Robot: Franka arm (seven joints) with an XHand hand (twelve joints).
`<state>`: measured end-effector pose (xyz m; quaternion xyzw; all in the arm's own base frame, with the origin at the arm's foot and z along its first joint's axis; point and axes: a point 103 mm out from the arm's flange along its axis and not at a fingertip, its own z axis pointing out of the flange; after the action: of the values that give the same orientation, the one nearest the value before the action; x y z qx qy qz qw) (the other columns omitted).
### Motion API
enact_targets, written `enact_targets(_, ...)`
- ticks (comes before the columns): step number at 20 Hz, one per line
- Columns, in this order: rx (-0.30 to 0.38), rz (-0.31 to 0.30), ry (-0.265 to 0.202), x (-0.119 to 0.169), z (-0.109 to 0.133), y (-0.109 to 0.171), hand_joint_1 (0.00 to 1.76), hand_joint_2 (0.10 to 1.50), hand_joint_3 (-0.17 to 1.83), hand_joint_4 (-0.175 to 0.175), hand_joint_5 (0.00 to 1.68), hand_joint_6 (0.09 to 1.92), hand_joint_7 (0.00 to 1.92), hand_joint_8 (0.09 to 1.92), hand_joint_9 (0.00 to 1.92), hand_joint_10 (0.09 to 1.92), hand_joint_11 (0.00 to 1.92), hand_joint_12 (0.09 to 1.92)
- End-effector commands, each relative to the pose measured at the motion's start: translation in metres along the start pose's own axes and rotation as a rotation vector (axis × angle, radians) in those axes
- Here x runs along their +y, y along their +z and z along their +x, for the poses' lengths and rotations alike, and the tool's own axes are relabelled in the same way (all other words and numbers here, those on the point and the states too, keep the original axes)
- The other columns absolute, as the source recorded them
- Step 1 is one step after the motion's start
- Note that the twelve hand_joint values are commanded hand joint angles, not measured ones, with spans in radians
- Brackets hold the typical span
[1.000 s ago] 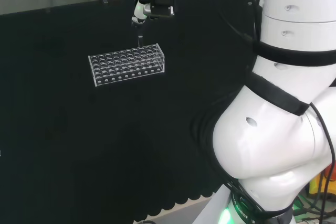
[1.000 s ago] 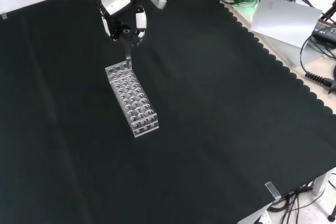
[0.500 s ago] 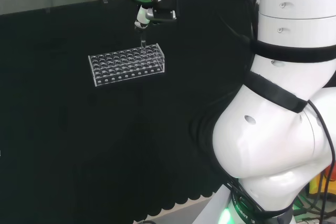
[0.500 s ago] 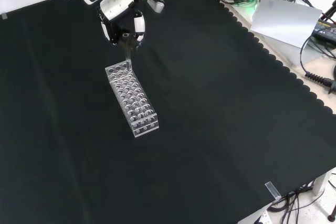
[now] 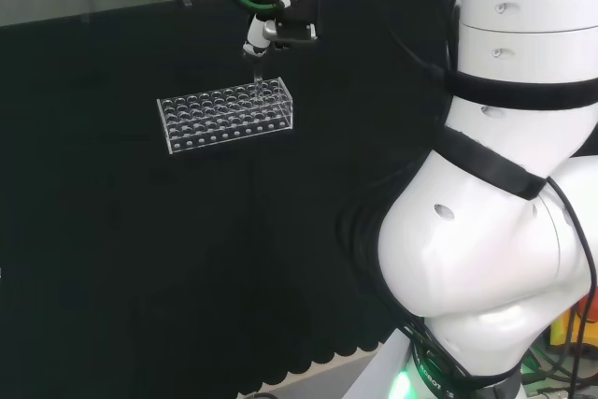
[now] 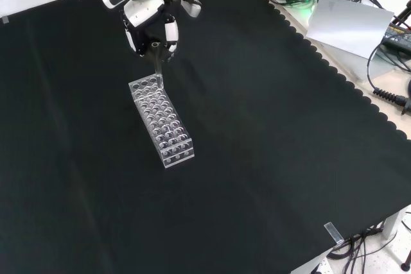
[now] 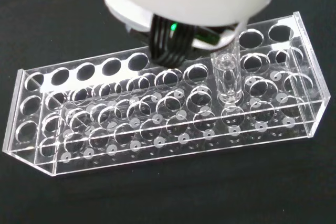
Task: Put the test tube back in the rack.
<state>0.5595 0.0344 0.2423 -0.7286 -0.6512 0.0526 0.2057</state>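
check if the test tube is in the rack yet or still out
Partly in. The wrist view shows the test tube upright with its lower end through a top hole of the rack, its mouth still well above, under the hand.

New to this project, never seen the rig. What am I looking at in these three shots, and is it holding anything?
It is one white robot arm with a black and white hand instead of a gripper, working over a black cloth.

The head view looks over the arm from behind. The front view looks down from the opposite side. The wrist view sits by the palm, so things look large there.

On the cloth stands a clear rack full of round holes. The hand pinches a clear test tube by its top, upright, with its lower end at the rack's holes near one end.
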Motion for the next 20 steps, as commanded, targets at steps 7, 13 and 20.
enact_targets(7,0.017,0.016,-0.007,0.005,-0.001,0.013,1.31,0.56,0.76,-0.175,1.36,0.51,1.47,0.53,1.6,0.6,1.28,0.86)
enact_targets(13,0.005,0.029,-0.003,0.01,0.002,0.017,1.33,0.54,0.81,-0.175,1.35,0.56,1.41,0.57,1.6,0.6,1.28,0.86)
enact_targets(20,0.007,0.037,-0.015,0.015,0.006,0.023,1.33,0.53,0.82,-0.175,1.35,0.57,1.4,0.57,1.6,0.6,1.28,0.86)
